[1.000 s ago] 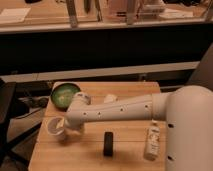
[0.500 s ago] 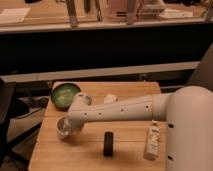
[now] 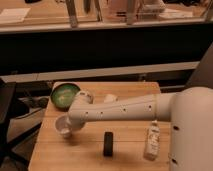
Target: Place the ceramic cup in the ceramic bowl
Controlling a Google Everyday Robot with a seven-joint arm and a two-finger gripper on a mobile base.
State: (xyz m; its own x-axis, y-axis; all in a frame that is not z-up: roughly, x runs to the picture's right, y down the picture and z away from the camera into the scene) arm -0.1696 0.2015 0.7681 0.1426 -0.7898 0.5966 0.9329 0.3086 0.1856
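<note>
The ceramic cup [image 3: 62,126], small, white and wide-mouthed, is at the left front of the wooden table [image 3: 85,155]. My gripper [image 3: 70,123] is at the end of the white arm that reaches in from the right. It is right against the cup and closed on its right side, and the cup looks slightly raised, with a shadow under it. The ceramic bowl [image 3: 65,95], green inside with a dark rim, sits at the table's back left, behind the cup and apart from it. The arm's wrist hides most of the fingers.
A small black block [image 3: 108,143] lies at the front middle of the table. A tall white bottle [image 3: 151,141] lies at the front right. A small white object [image 3: 110,98] sits behind the arm. A dark counter wall runs along the back.
The cup has shifted a little to the right and slightly up together with the gripper end of the arm. The bowl, block and bottle have not moved.
</note>
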